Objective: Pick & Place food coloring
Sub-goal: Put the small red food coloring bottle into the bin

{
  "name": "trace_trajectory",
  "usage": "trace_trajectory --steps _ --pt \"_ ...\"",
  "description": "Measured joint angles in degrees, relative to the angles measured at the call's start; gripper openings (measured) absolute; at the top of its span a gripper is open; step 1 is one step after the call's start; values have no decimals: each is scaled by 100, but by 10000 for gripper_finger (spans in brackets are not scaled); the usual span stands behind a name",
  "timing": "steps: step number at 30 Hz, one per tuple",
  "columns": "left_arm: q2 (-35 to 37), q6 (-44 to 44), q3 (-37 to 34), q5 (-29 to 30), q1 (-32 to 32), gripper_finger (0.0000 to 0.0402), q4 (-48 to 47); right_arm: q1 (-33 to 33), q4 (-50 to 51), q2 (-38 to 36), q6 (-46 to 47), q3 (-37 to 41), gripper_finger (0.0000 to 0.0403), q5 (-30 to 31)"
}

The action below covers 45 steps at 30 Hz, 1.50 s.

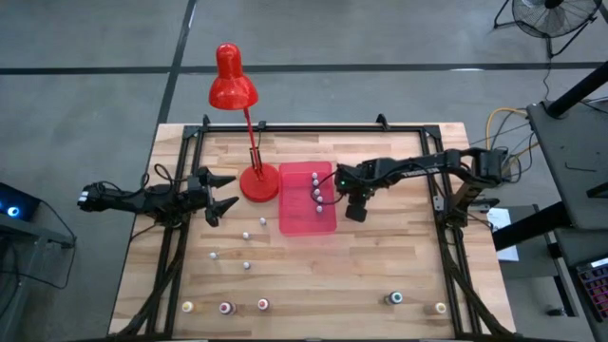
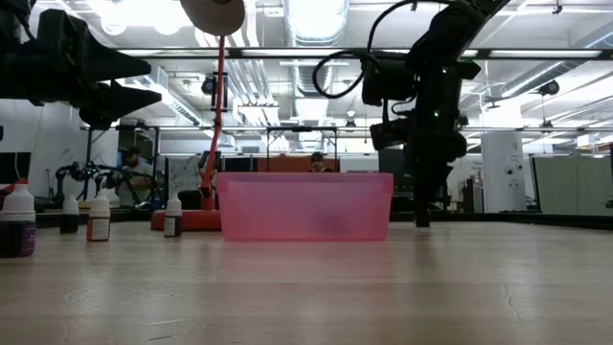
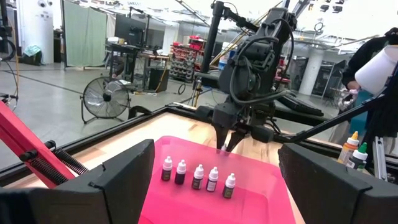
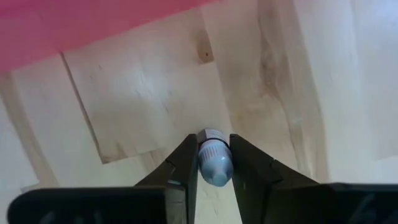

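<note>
food coloring bottle (image 4: 214,163) upright between right tool's (image 4: 214,168) fingers.

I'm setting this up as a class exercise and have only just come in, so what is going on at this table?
A two-armed robot is collecting tiny food coloring bottles into a pink tray. The right hand is shut on one blue-capped bottle, just beside the tray's right edge. Five bottles already stand in a row inside the tray. The left hand waits open, left of the red lamp. More bottles stand loose on the table.
</note>
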<state>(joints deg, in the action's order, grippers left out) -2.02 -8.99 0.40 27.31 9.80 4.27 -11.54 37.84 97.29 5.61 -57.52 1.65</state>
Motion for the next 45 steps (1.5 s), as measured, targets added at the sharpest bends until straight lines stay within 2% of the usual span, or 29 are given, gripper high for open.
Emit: trace_trajectory --steps 8,15,23,33,38,45 --pt "0 2 0 0 0 314 0 1 788 -123 0 -589 63 0" --pt "-2 2 0 -1 -2 314 0 87 1845 -168 22 -1491 62 -2" --pt "0 2 2 0 -7 314 0 346 2512 -172 -4 -2451 61 -18" --pt "-2 0 0 -2 -4 314 0 948 2381 -31 -832 -3053 61 -440" --pt "0 0 0 0 -4 314 0 1172 2120 292 -1199 -3167 61 -478" --pt "0 1 0 0 -4 314 0 1223 1981 988 -1768 -3720 61 -740"
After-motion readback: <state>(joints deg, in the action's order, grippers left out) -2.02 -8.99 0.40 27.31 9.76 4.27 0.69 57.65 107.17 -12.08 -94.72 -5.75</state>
